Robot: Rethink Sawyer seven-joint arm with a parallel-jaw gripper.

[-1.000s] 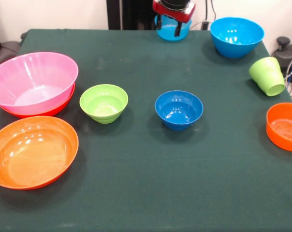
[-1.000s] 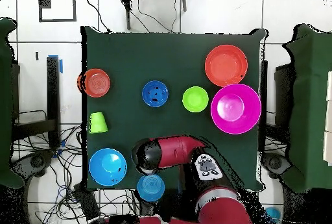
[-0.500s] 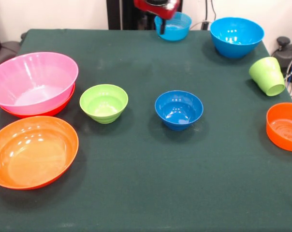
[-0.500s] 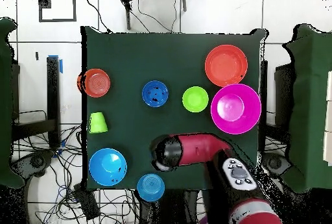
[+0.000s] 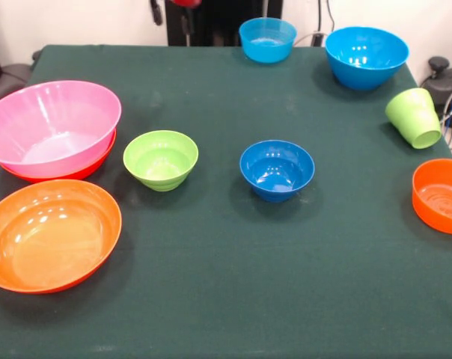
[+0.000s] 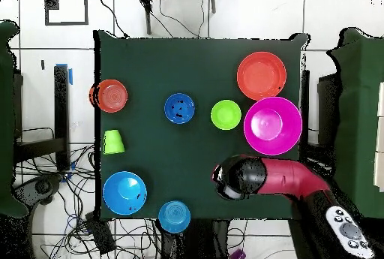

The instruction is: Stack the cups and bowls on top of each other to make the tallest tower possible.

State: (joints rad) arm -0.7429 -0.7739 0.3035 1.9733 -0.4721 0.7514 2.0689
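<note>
The pincer [image 6: 225, 180] is hanging over the surface [image 5: 226, 247] between the small sky blue bowl [image 5: 267, 39] and the pink bowl [image 5: 52, 127]; I cannot tell whether it is released or clenched, and nothing is showing in it. Judging by this, the arm is sitting between picks, with a fresh piece to choose. The tower is standing only as the pink bowl nesting in a wide orange bowl [image 5: 91, 168], so the next move is calling for a reach to a loose piece, likely the lime bowl [image 5: 160, 158] just beside the tower. Counting: eight bowls, being one pink, three orange (the second wide one [image 5: 50, 235], a smaller one [image 5: 441, 196]), two sky blue (the larger [image 5: 366, 57]), one dark blue [image 5: 277, 170], one lime. One cup is showing, lime green [image 5: 414, 117], lying tilted; no orange cup is visible.
</note>
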